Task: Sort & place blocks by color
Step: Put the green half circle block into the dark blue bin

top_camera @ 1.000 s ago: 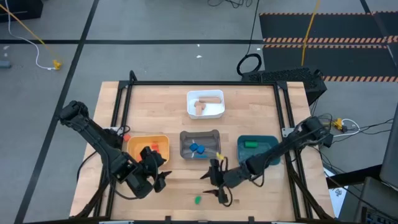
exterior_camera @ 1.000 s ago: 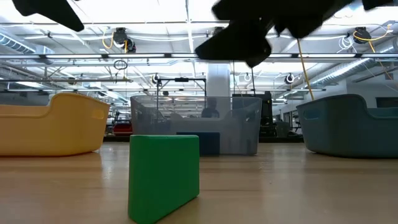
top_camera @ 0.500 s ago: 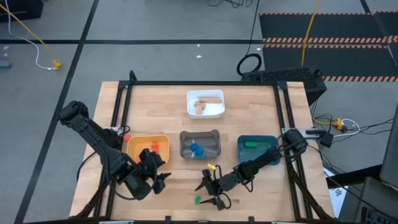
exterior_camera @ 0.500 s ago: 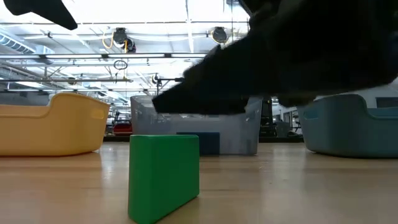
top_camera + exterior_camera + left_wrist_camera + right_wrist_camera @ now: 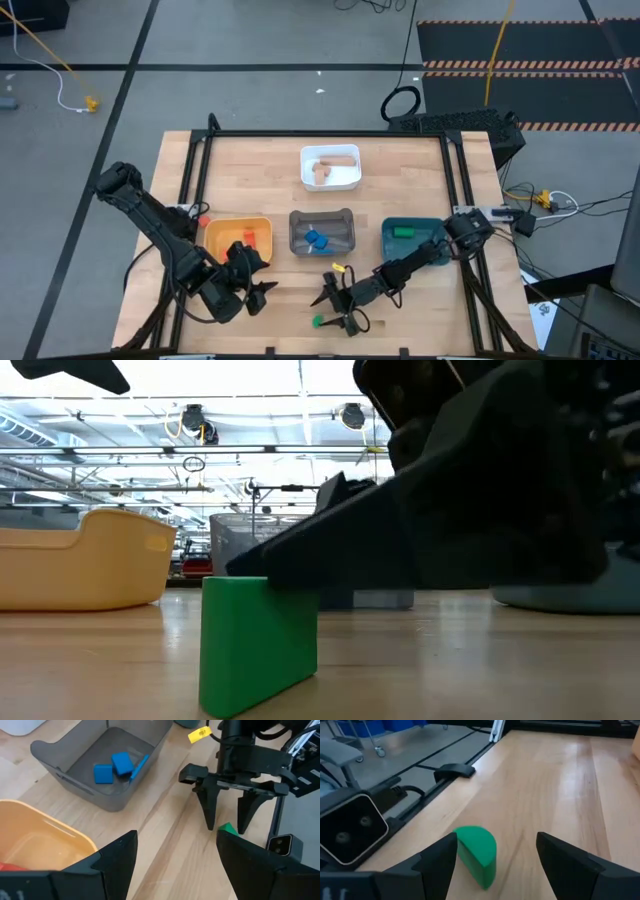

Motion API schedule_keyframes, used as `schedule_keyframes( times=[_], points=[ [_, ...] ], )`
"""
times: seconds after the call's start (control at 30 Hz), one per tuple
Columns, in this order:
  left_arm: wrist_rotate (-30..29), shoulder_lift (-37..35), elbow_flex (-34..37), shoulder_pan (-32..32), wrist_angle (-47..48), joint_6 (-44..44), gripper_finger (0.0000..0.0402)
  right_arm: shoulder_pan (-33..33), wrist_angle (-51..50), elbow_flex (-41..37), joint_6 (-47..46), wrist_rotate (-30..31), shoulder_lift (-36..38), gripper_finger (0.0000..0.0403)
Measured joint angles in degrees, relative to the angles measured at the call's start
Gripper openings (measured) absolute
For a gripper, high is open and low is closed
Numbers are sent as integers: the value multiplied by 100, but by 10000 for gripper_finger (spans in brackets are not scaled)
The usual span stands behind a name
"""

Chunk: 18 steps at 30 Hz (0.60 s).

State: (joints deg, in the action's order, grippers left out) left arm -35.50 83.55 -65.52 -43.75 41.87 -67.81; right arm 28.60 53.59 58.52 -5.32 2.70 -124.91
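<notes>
**Right gripper spread over the last green block at the table's front edge**

High view: the right gripper (image 5: 338, 308) sits at lower centre of the frame, fingers apart, straddling a small green block (image 5: 318, 321) near the front edge of the table (image 5: 400, 170). The left gripper (image 5: 262, 291) waits lower left, just in front of the yellow tray (image 5: 215, 232), which holds red-orange blocks (image 5: 246, 241). Across the middle of the frame: grey tray (image 5: 345, 218) with blue blocks (image 5: 316, 239), then teal tray (image 5: 388, 243) with one green piece (image 5: 403, 232). Above them, the white tray (image 5: 306, 158) holds tan wood blocks (image 5: 328, 166).

Low view: green block (image 5: 258, 643) stands at lower left of centre on the wood. A dark gripper finger (image 5: 330, 550) touches or nearly touches its top right corner; cannot tell which. Yellow tray (image 5: 80, 570) at left.

Left wrist view: own fingers (image 5: 117, 857) open, nothing between them. Right gripper (image 5: 229, 826) at centre right, tips down and spread, green block (image 5: 228, 828) between them. Blue blocks (image 5: 112, 766) in the grey tray (image 5: 65, 775), upper left.

Right wrist view: green block (image 5: 477, 852), a half-round shape, lies at lower centre between the open fingers (image 5: 440, 860), not clamped.
</notes>
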Motion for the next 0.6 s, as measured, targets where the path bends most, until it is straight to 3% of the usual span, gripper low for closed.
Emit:
schedule_keyframes(
  times=[0.43, 0.6],
  points=[
    [0, 2, 0, 0, -7, 1, 271, 0, 87, 69, -256, 0, -238, 261],
    [-1, 2, 0, 0, -7, 2, 271, 0, -73, 177, -54, 0, -236, 235]
  ],
)
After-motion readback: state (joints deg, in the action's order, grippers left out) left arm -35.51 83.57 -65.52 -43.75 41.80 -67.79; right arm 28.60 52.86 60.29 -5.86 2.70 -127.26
